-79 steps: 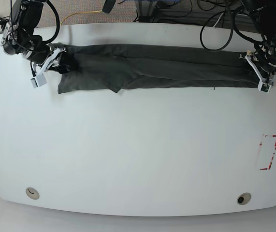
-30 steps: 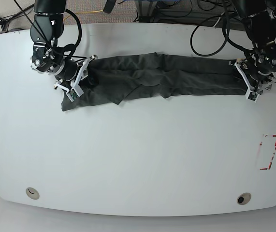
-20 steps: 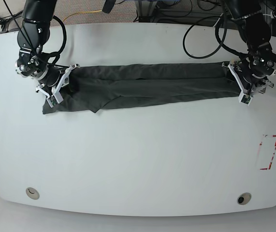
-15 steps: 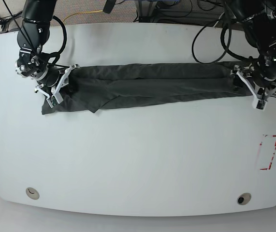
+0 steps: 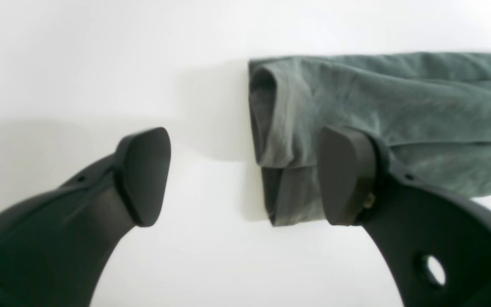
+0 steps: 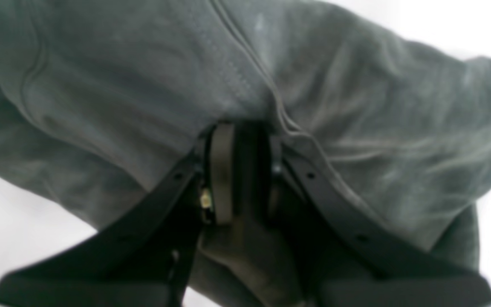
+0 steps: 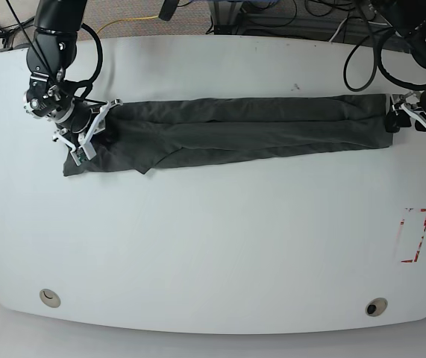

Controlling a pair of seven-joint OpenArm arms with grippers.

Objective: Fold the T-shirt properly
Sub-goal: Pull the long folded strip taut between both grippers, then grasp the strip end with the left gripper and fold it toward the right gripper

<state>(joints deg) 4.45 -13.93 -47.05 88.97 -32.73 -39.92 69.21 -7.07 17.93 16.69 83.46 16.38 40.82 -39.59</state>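
The dark charcoal T-shirt (image 7: 235,130) lies as a long narrow band across the far part of the white table (image 7: 213,246). My right gripper (image 7: 86,140) is at its left end in the base view. In the right wrist view it (image 6: 241,166) is shut on a pinch of the cloth (image 6: 122,85). My left gripper (image 7: 408,119) is just past the band's right end. In the left wrist view it (image 5: 243,172) is open and empty, with the shirt's folded end (image 5: 399,98) lying flat on the table. One fingertip (image 5: 343,175) hangs over that end.
A red-marked rectangle (image 7: 412,235) is on the table at the right. Two round holes (image 7: 49,298) (image 7: 377,306) sit near the front edge. Cables (image 7: 324,33) lie beyond the table's back edge.
My left gripper has let go of the shirt's right end and moved right, off the cloth. The shirt band lies stretched out. My right gripper has stayed shut on the left end.
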